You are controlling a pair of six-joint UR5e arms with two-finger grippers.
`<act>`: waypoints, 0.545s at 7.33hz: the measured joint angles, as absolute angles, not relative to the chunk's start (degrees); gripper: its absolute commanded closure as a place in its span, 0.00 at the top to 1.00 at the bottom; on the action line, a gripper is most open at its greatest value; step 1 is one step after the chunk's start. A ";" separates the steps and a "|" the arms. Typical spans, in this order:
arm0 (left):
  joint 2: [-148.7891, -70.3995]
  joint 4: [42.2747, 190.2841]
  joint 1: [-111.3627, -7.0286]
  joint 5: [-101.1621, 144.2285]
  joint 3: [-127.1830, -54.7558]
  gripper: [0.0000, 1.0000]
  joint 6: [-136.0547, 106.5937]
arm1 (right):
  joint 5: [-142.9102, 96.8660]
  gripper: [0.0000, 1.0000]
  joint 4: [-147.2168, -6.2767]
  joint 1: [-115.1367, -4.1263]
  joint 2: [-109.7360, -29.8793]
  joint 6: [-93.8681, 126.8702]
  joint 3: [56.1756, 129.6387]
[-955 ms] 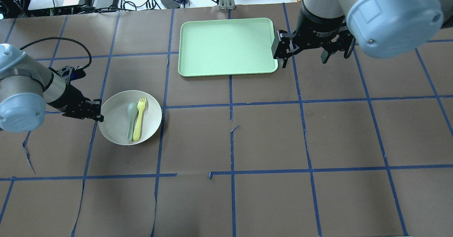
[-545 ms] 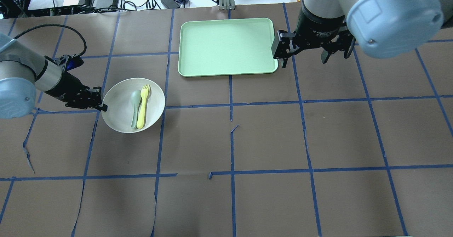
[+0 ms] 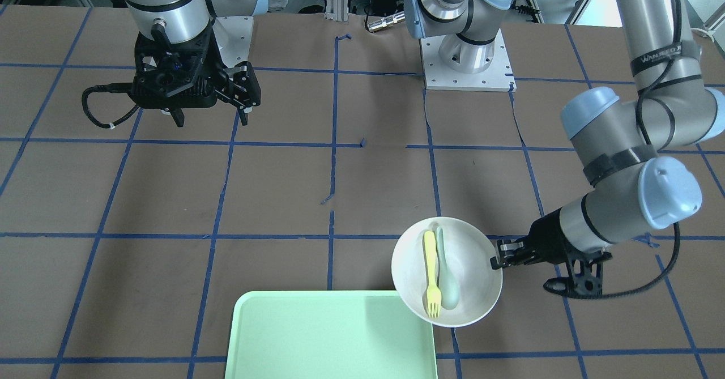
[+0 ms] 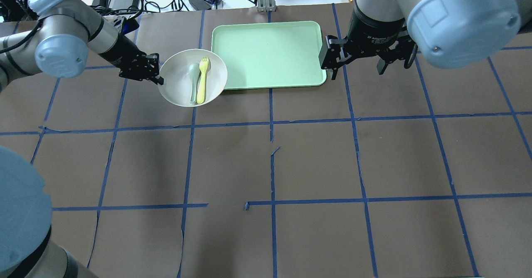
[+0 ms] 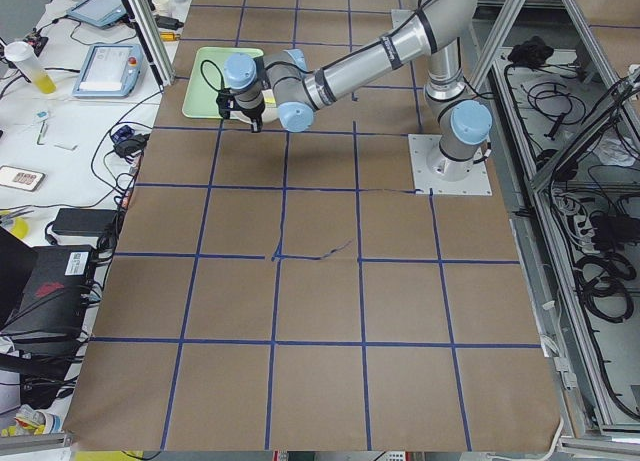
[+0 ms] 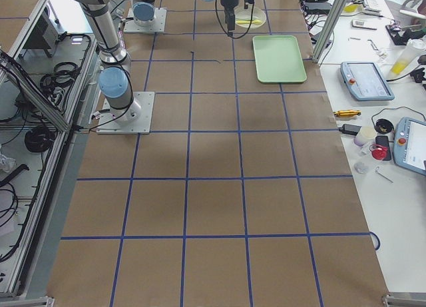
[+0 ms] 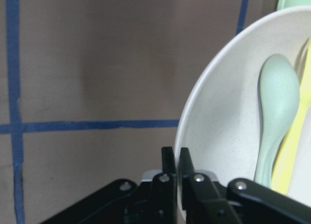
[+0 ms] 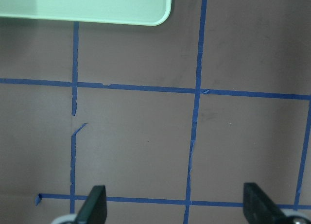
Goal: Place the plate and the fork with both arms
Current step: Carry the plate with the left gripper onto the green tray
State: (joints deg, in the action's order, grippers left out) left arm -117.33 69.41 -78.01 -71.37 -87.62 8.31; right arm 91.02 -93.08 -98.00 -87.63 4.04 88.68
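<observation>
Pinching the plate (image 4: pixel 178 87) rim are left fingers (image 7: pixel 168 162); fork (image 4: pixel 202 79) inside.

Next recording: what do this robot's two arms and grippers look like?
The left arm and right arm are silver-grey tubes with round light-blue joint caps. The left gripper and right gripper are black, each with two slim fingers. A black cable loops off each wrist. White lettering marks the right gripper's body.

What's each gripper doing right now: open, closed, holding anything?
Left gripper: closed on the rim of the plate.
Right gripper: open, holding nothing.
</observation>
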 measured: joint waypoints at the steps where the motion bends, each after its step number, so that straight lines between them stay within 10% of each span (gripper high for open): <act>1: -121.26 69.57 -80.77 -71.15 -82.59 0.00 6.10 | 90.92 1.00 -93.08 -98.00 -87.63 4.04 88.68; 4: -132.23 69.04 -87.28 -67.18 -69.90 0.00 2.62 | 90.72 1.00 -93.08 -98.00 -87.63 4.04 88.76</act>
